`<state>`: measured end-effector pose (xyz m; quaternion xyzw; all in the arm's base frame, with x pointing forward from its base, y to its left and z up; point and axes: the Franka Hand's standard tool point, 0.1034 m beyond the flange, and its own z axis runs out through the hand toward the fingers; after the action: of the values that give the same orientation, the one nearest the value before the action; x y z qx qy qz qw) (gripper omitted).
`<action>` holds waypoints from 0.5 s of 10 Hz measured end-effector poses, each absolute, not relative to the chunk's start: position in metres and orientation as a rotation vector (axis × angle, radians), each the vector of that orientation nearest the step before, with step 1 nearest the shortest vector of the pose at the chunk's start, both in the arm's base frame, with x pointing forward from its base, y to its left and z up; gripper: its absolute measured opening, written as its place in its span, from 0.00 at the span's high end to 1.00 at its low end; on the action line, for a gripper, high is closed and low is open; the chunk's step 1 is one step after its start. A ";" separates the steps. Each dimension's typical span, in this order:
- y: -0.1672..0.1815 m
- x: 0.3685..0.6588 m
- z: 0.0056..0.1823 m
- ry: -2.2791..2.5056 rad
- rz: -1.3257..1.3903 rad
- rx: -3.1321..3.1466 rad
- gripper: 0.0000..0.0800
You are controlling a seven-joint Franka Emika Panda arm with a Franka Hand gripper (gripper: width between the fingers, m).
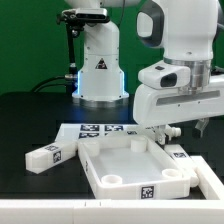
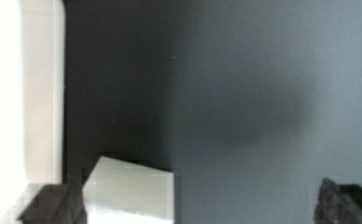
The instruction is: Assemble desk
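count: one desk top [image 1: 135, 170], three leg blocks visible. desk top rests open side up in front of the marker board [image 1: 100, 130]. left leg block [image 1: 45, 155] lies just beside its left rim; two right leg blocks lie just beside its right rim. gripper [image 1: 186, 130] hovers over one right leg block, jaws wide apart, holding nothing.

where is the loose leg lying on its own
The leg lies on the dark table at the exterior view's left, just beside the rim of the desk top.

Arm [image 1: 176, 35] bent fwd, end effector [image 1: 187, 129] pointing down, jaws spread wide.
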<state>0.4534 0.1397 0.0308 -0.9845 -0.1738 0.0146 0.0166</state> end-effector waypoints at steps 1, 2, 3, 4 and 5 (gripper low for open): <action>0.138 0.455 0.031 -0.551 0.043 -3.058 0.19; 0.136 0.456 0.032 -0.553 0.041 -3.058 0.19; 0.134 0.457 0.031 -0.558 0.037 -3.056 0.19; 0.135 0.458 0.030 -0.558 0.029 -3.055 0.19; 0.137 0.460 0.030 -0.559 0.008 -3.052 0.19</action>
<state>0.4604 0.1374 0.0298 -0.9834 -0.1803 0.0026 0.0193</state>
